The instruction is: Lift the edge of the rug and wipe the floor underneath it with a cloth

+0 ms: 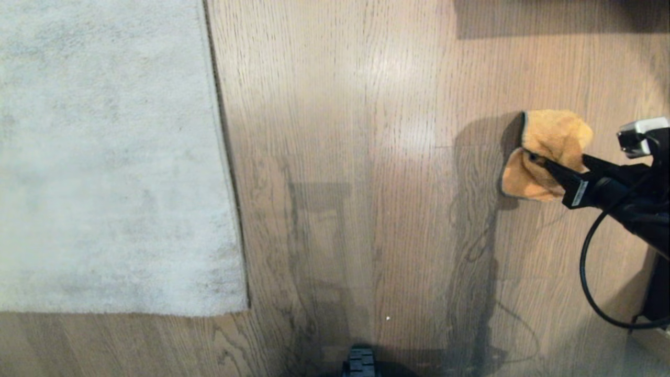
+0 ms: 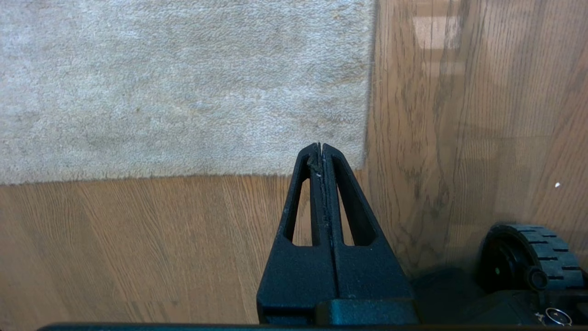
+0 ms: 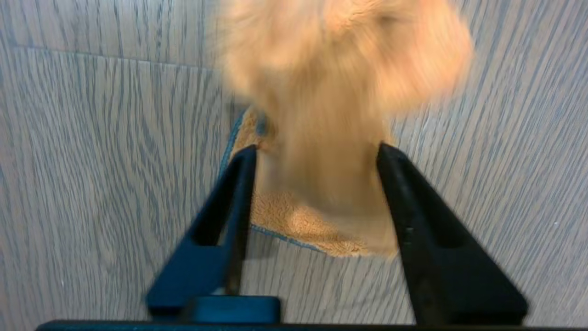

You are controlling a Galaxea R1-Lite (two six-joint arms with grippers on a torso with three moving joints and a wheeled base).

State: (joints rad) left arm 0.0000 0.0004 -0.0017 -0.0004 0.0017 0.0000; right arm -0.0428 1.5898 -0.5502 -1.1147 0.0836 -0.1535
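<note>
Home living space: brown wood-plank floor [image 1: 366, 157], pale grey short-pile rug [image 1: 104, 157] lying flat.

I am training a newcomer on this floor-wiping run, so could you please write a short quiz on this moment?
1. True or false: the pale grey short-pile rug lies flat.
2. Where is the fuzzy orange-yellow cloth? A) on the rug B) on the brown wood-grain floor, between the right gripper's spread fingers C) in the left gripper
3. Fill in: the left gripper is ___ and empty.

Key: 1 true; 2 B; 3 shut.
</note>
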